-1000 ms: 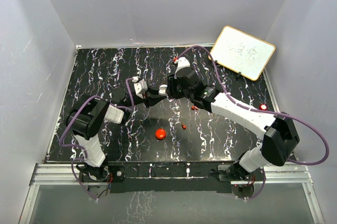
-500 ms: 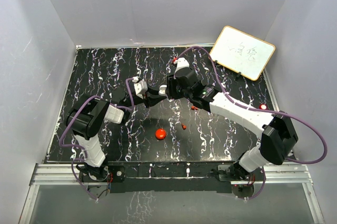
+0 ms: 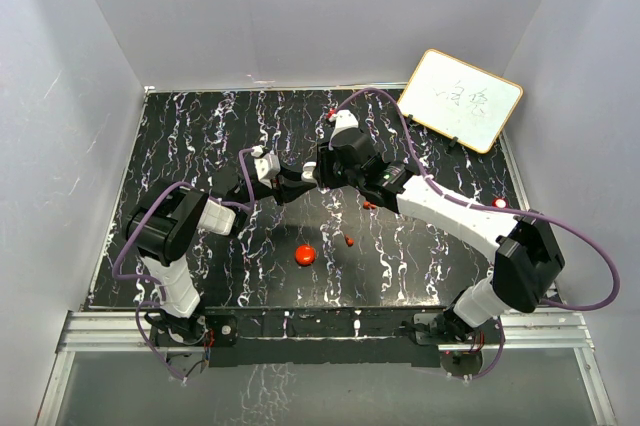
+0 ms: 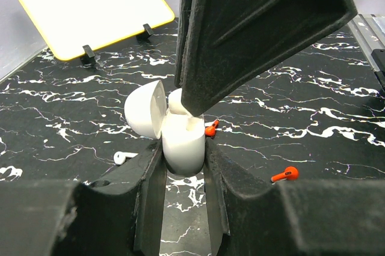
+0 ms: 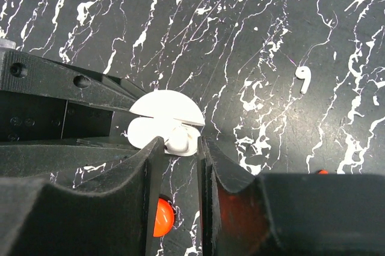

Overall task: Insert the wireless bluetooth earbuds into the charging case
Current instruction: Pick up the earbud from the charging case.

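Observation:
My left gripper [image 4: 183, 161] is shut on the white charging case [image 4: 180, 145], held upright with its lid [image 4: 146, 109] open. My right gripper [image 5: 180, 146] hangs right over the case mouth, closing on a white earbud [image 5: 179, 139] that sits at the opening. In the top view the two grippers meet at mid-table, the left [image 3: 296, 184] and the right [image 3: 314, 172]. Another white earbud [image 4: 125, 157] lies on the table beside the case and also shows in the right wrist view [image 5: 304, 79]. Two red earbuds [image 4: 211, 127] [image 4: 284, 174] lie past the case.
A red round puck [image 3: 305, 254] lies on the black marbled table nearer the bases, and another [image 3: 499, 203] at the right. A small whiteboard [image 3: 461, 99] on stands leans at the back right. Grey walls enclose the table.
The right arm's elbow has shifted a little to the left. Both grippers stay together at the case.

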Available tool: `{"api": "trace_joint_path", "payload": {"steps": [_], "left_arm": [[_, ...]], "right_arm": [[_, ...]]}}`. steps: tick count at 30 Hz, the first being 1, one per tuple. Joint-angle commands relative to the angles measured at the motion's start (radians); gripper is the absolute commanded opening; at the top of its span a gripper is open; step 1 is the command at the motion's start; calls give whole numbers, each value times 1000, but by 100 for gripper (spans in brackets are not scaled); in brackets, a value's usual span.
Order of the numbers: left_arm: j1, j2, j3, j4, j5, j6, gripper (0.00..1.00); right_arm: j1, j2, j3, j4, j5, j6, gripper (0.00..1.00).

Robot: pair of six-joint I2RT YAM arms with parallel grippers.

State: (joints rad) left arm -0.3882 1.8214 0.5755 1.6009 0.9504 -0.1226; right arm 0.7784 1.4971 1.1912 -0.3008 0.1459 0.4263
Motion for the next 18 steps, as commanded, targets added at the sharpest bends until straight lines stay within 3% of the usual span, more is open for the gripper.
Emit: {"api": "trace_joint_path", "payload": {"steps": [1, 18], "left_arm": [[3, -51, 4, 185, 25, 23, 0], [3, -43, 7, 185, 30, 21, 0]], "right_arm": [[-1, 10, 57, 74, -7, 13, 26], [0, -5, 53, 73, 12, 11, 14]]}}
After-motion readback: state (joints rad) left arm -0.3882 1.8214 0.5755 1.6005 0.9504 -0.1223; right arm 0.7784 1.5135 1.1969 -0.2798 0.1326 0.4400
